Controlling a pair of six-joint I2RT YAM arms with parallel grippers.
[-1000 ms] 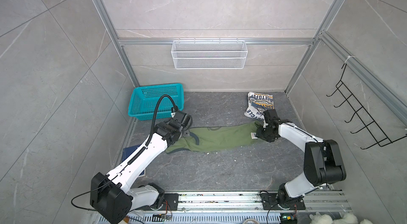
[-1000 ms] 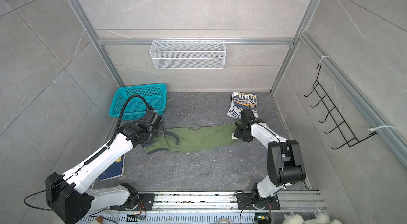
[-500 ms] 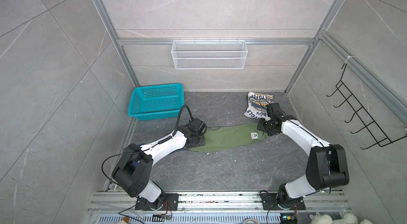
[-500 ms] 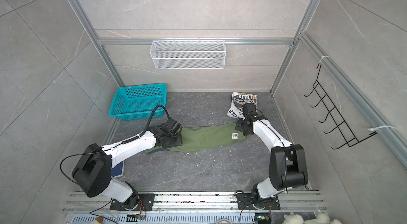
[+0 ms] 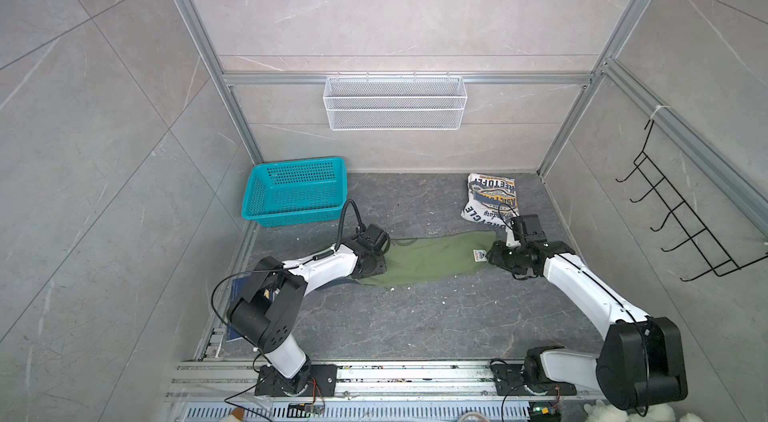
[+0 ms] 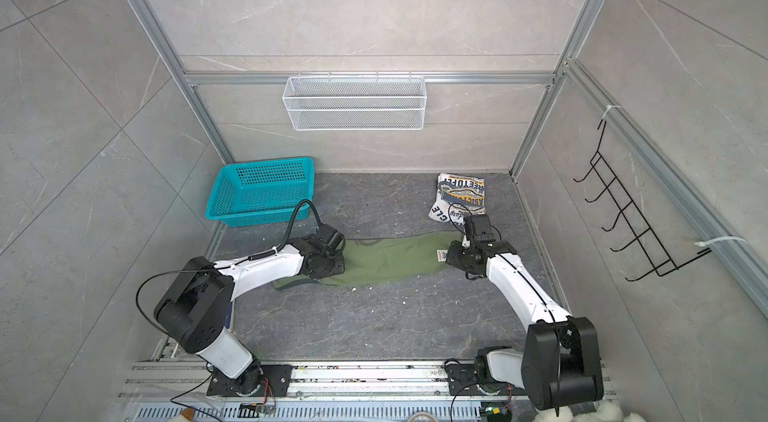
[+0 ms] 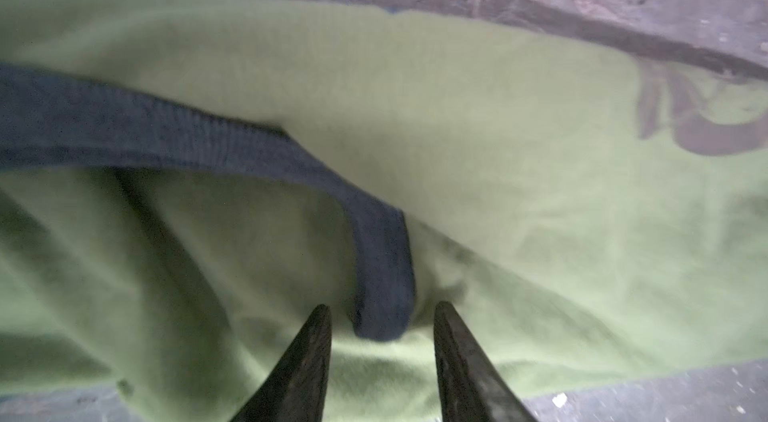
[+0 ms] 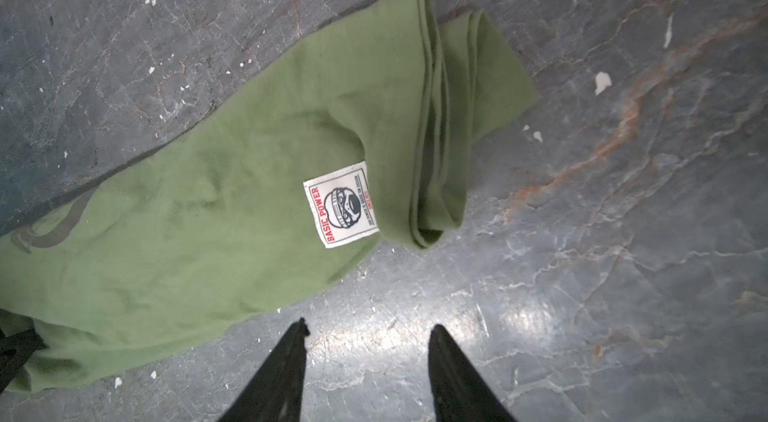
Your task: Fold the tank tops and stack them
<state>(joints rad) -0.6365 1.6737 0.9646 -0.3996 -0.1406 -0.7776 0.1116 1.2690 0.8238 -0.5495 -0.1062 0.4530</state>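
Since a second ago the left arm has dropped its elbow low and carried the left gripper (image 7: 382, 310) rightward along the green tank top (image 5: 432, 260), while the right gripper (image 8: 368, 326) has backed off the hem.

Starting at the left, I see a teal basket (image 5: 295, 218) in the back-left corner. A dark blue book (image 5: 239, 289) lies along the left wall, partly under my left elbow.

The left gripper sits low over the left part of the green tank top. Its jaws are part-way apart. The end of a dark trim strap (image 7: 382, 274) lies between the tips with green showing on either side of it, so nothing is clamped there.

The green tank top lies as a long band across the middle of the floor (image 5: 415, 324). Bare floor lies on both sides of it, widest on the near side between the two arm bases. At the right end the hem is rolled over in folds, with a white label (image 8: 343, 206) just beside them.

The right gripper hangs over bare floor next to the cloth's edge, jaws apart, holding nothing. Behind it the white tank top (image 5: 490, 200) lies folded near the back-right corner, close to the right wall. A strip of floor separates it from the green one.
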